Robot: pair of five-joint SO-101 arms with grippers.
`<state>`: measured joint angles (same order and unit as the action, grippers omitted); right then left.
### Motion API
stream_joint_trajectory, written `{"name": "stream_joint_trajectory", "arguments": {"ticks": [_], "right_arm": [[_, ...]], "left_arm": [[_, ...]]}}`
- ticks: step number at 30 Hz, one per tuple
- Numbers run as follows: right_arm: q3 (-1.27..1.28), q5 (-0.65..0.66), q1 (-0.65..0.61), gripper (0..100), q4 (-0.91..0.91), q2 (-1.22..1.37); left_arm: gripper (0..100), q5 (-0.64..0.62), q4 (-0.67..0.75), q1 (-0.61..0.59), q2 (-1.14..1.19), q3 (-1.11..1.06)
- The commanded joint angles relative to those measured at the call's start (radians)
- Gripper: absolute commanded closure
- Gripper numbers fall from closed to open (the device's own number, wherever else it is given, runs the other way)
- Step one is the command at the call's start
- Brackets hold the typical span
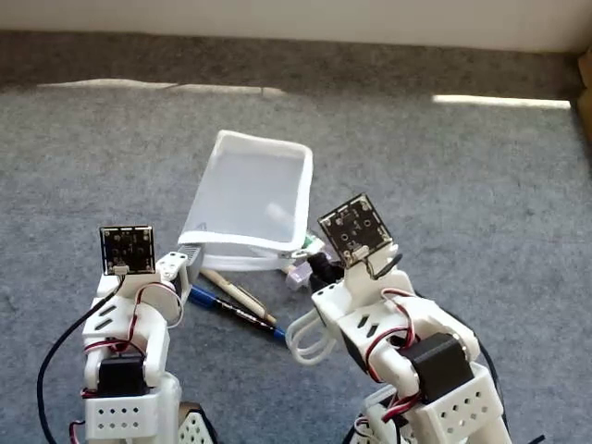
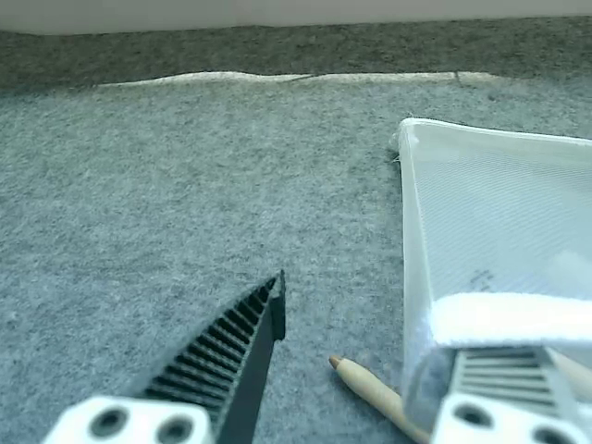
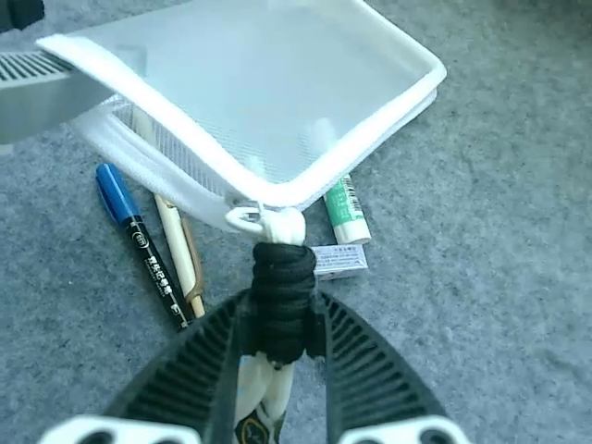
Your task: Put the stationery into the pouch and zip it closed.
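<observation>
Right claw [image 3: 282, 303] pinches zip cord [image 3: 282, 268] of pouch [image 3: 277, 83]; left claw [image 2: 388, 319] gapes at its corner.

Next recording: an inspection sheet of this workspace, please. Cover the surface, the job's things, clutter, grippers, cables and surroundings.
Surface: grey felt-like mat, with sunlit streaks at its far edge.
Job's things: white mesh pouch, mouth apparently open. The blue-capped marker, beige pen, green-and-white tube and small box lie outside it, by its mouth.
Clutter: nothing seen.
Grippers: left gripper is open, one jaw at the pouch's corner rim. Right gripper is shut on the black zip pull.
Cables: black cable beside the left arm; white loop on the right arm.
Surroundings: pale strip beyond the mat.
</observation>
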<state>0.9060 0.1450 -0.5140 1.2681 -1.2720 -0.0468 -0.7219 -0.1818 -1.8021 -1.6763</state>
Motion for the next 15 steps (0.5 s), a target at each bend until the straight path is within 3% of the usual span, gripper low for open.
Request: {"name": "stream_joint_trajectory", "arguments": {"ticks": [1,4,10,15], "right_arm": [[-0.074,0.011,0.019,99.4,0.002,-0.019],[-0.074,0.011,0.019,99.4,0.002,-0.019],[-0.074,0.011,0.018,98.8,0.001,-0.018],[-0.074,0.005,0.018,97.3,0.001,-0.018]], "left_arm": [[71,0.011,0.002,-0.010,-0.005,-0.019],[74,0.011,0.002,-0.010,-0.005,-0.019],[92,0.017,0.008,-0.010,-0.013,-0.018],[99,0.166,0.008,-0.010,-0.013,-0.012]]}}
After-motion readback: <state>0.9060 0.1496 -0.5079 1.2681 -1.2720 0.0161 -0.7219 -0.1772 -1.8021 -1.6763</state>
